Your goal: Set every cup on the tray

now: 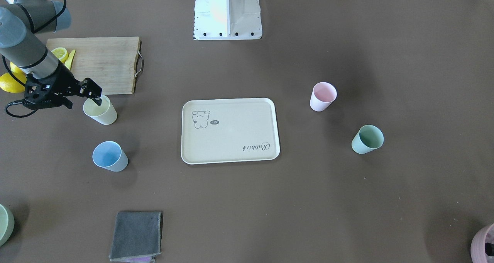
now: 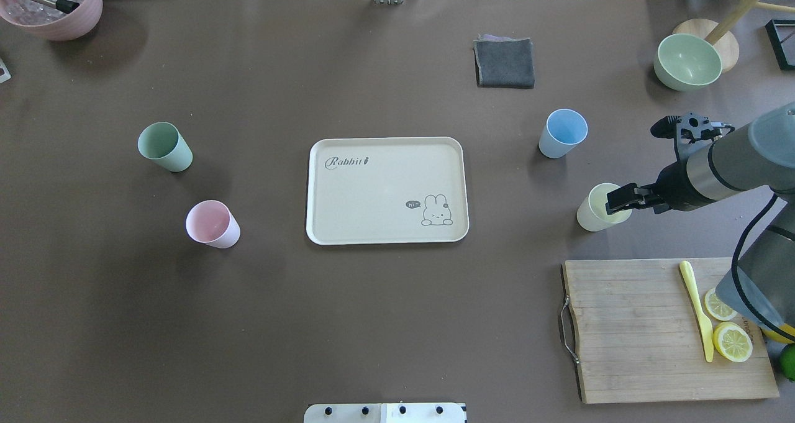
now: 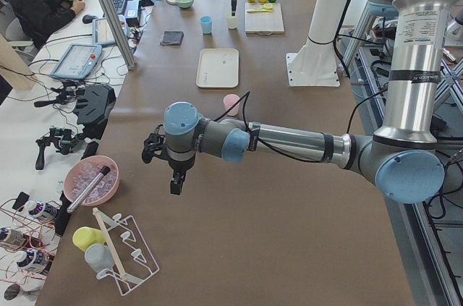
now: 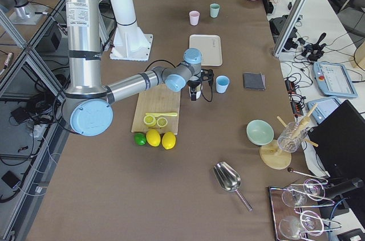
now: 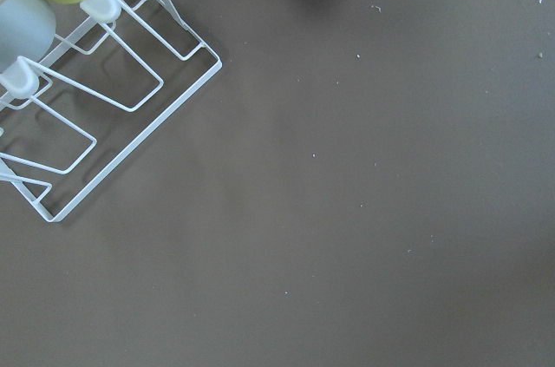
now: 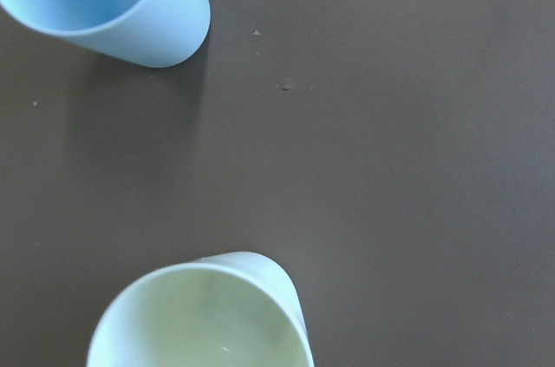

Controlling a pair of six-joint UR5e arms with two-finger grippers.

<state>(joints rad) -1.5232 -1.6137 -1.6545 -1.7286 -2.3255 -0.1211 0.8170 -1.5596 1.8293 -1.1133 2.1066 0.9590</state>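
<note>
- Matte tapered tumblers, upright on brown tabletop, all off tray: yellow cup, blue cup, pink cup, mint cup.
- Flat cream tray, rounded corners, raised rim, between the pairs.
- Right gripper at yellow cup's rim; jaws open.
- Left gripper visible in exterior left view only; jaws open.
- White wire rack in left wrist view.

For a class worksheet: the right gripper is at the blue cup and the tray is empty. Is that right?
Not quite. The right gripper is at the yellow cup, not the blue cup near it; the overhead view shows this. The tray is empty.
</note>
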